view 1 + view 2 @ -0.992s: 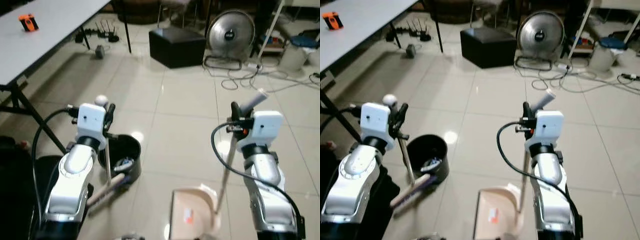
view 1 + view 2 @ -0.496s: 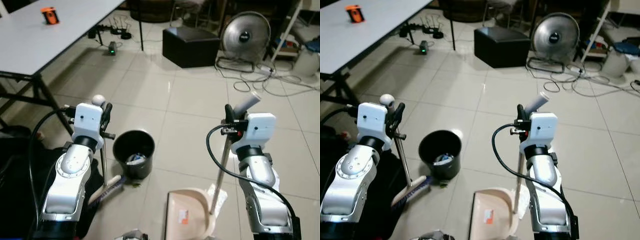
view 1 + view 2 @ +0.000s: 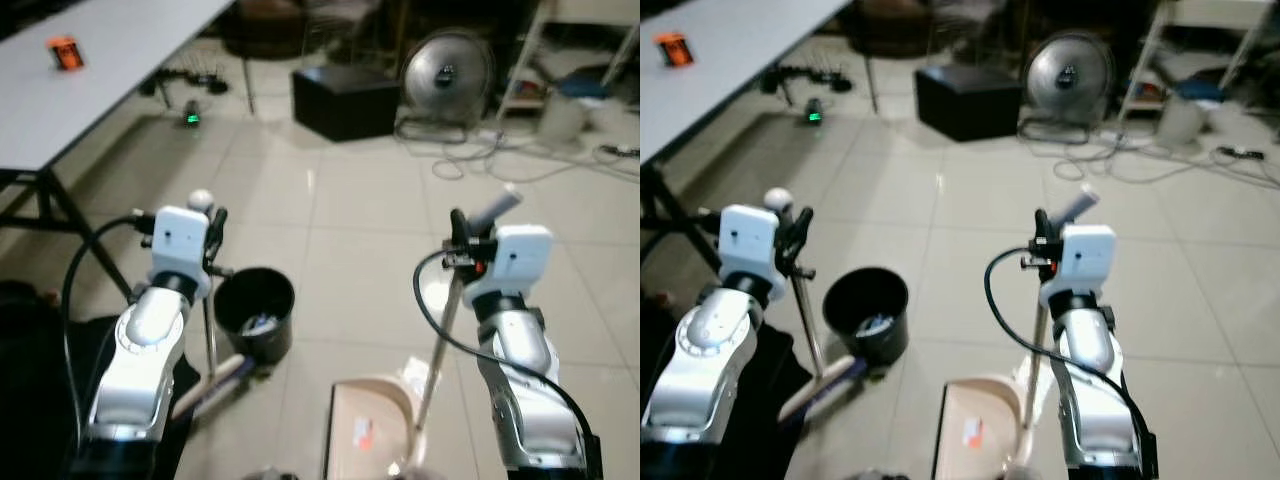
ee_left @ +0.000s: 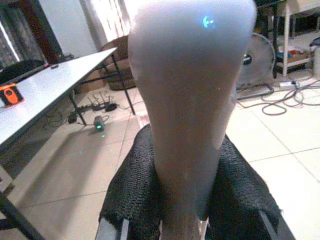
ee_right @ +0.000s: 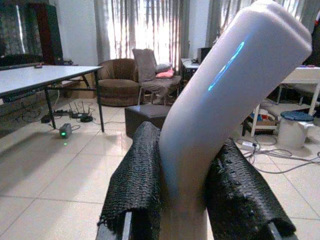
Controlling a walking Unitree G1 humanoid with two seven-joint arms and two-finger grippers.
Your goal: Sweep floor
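Bin [image 3: 254,312] on floor holds scraps — dustpan [image 3: 367,432] beside it, empty.

Pale tiled floor [image 3: 350,220]: carries a black bin [image 3: 254,314], a beige dustpan [image 3: 365,430], a black box [image 3: 344,101], a round fan [image 3: 446,72] and loose cables [image 3: 520,150]. White tabletop [image 3: 90,80]: one small orange object [image 3: 62,52].
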